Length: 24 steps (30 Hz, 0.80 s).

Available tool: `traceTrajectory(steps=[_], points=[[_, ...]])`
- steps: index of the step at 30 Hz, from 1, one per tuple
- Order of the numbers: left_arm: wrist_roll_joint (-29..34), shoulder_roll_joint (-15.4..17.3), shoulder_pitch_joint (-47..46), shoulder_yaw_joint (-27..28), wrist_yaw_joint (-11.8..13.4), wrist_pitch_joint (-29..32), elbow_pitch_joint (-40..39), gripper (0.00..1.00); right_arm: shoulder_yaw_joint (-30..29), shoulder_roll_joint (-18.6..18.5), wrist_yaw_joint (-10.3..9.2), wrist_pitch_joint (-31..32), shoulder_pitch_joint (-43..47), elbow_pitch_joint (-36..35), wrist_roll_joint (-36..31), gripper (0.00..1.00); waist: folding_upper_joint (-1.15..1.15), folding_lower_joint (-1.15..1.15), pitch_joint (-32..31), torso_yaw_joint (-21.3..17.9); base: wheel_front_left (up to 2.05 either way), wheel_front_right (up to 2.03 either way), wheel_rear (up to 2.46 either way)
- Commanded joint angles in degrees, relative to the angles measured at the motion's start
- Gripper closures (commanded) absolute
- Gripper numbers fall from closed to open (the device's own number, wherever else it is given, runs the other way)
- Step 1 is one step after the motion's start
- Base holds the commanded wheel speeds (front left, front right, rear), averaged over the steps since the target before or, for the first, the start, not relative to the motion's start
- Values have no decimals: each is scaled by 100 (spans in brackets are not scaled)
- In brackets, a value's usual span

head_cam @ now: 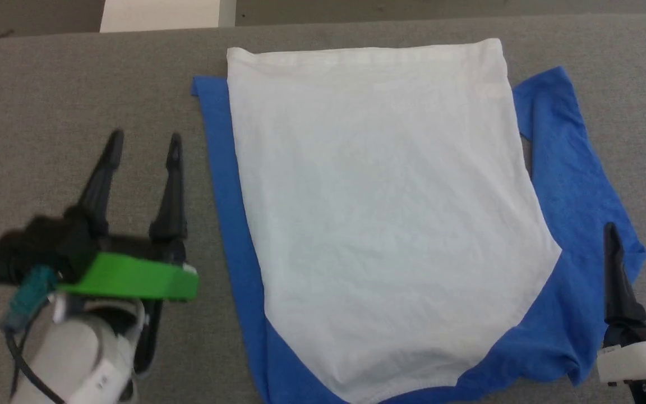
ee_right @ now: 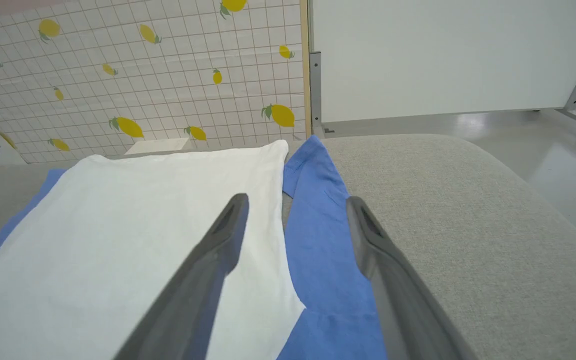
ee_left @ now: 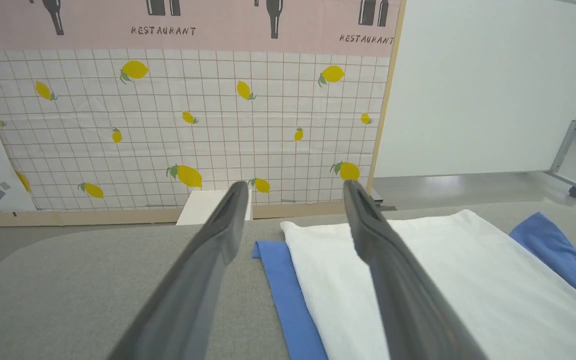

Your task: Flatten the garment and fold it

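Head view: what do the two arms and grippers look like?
The left gripper has two long, tapering black fingers on a black base, a green block across its wrist, a teal plug with a dark cable, and a white forearm. The right gripper has matching black fingers above a white housing.

The right gripper [ee_right: 296,200] hangs over the garment [ee_right: 133,225], its fingers [ee_right: 203,280] spread wide with nothing between them. One finger crosses the garment's white body, and the other crosses the edge of the blue sleeve [ee_right: 318,235] lying just beside that body. The garment lies flat on the grey bench [ee_right: 443,225], which stretches bare beyond the sleeve. Past the garment's far edge stands a lemon-print wall [ee_right: 143,75], and next to it a white panel [ee_right: 443,55] on a wheeled stand.
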Motion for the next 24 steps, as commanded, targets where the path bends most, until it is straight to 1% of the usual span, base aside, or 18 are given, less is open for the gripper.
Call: traceTrajectory(steps=[1,4,5,6,7,12,15,19,24], points=[[-169,39,-495,114,-73,248,39,0,-15,11,-8,-56,-189,-22,44,0,0,0,456,-14,0,0,0],[-509,315,-1503,227,-326,1178,347,0,-55,11,-8,-87,-434,-79,59,0,0,0,820,-51,0,0,0],[-580,390,-1789,257,-383,1405,481,0,-66,11,-8,-90,-493,-101,52,0,0,0,923,-60,0,0,0],[-610,523,-2128,235,-493,1696,663,0,-68,11,-8,-84,-559,-126,38,0,0,0,1048,-71,0,0,0],[-655,576,-2375,224,-555,1883,794,0,-71,11,-8,-75,-604,-146,36,0,0,0,1147,-78,0,0,0],[-654,760,-3426,54,-710,2734,1556,0,-53,-15,-8,-47,-823,-193,59,0,0,0,1601,-158,0,0,0],[-682,853,-3778,-68,-841,3157,1948,0,-5,-29,-8,-30,-903,-186,78,0,0,0,1808,-226,0,0,0],[-746,944,-3988,-167,-928,3595,2296,0,32,-49,-8,-38,-994,-150,109,0,0,0,2039,-302,0,0,0],[-779,1038,-4062,-164,-910,3816,2477,0,78,-64,-8,-60,-1092,-96,150,0,0,0,2265,-375,0,0,0]])
